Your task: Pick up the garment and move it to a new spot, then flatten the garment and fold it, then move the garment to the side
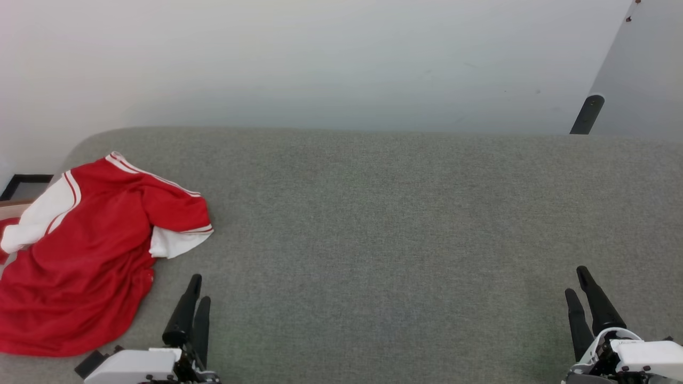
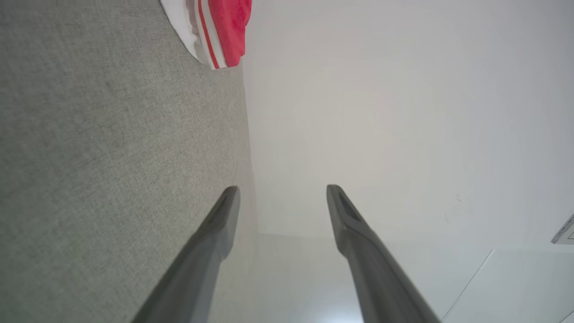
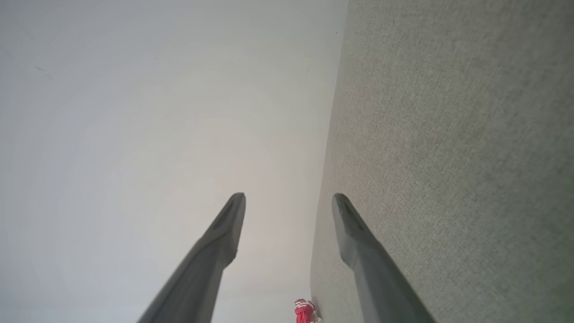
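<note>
i see the garment (image 1: 85, 256) left of my dark-fingered left hand (image 1: 200, 288): red, white sleeves, red-white striped trim; counter (image 1: 373, 240) woven grey.

At nine o'clock the garment (image 1: 80, 266) is being shown as soft cloth with a slight sheen. The pad (image 1: 373, 240) under it is being seen as coarse, matt grey weave. The fingers (image 1: 183, 312) are being seen as smooth, matt, plastic-looking.
</note>
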Robot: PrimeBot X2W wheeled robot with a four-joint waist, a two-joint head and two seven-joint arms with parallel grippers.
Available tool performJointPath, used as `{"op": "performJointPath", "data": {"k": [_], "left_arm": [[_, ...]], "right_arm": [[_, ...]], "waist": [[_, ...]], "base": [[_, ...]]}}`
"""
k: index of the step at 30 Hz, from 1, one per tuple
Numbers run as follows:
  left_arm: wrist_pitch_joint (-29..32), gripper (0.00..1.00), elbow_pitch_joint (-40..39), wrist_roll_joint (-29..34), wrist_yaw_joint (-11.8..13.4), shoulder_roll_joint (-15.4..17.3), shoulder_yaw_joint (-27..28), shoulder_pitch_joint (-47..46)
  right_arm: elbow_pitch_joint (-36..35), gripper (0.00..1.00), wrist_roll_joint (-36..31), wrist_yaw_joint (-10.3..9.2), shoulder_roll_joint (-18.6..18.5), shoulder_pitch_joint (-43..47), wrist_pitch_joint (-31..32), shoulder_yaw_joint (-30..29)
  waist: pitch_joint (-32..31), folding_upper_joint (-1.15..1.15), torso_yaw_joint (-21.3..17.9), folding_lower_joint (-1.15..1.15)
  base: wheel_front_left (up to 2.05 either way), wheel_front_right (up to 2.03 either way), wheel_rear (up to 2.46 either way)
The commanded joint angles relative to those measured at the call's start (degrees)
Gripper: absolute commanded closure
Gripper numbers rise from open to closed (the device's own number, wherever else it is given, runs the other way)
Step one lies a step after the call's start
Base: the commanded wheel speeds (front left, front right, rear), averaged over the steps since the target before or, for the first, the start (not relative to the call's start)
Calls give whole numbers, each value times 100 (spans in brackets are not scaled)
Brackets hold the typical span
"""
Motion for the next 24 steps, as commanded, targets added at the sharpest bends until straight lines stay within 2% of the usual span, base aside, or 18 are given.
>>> {"op": "performJointPath", "data": {"k": [1,6,12,24], "left_arm": [[-37,0,-99,61,-15,48,7,-185],[-151,0,-80,314,-13,149,-65,-284],[-397,0,-8,930,40,315,-265,-396],[-710,0,-91,2565,286,510,-475,-472]], "right_arm": [[-73,0,8,1,-16,-210,-40,31],[-25,0,-154,1,-77,-352,-167,133],[148,0,-741,2,-218,-520,-407,385],[432,0,-2360,2,-378,-812,-712,753]], "waist": [[1,0,2,0],[5,0,6,0],[9,0,16,0],[16,0,28,0]], "base": [[0,0,0],[0,0,0],[0,0,0],[0,0,0]]}}
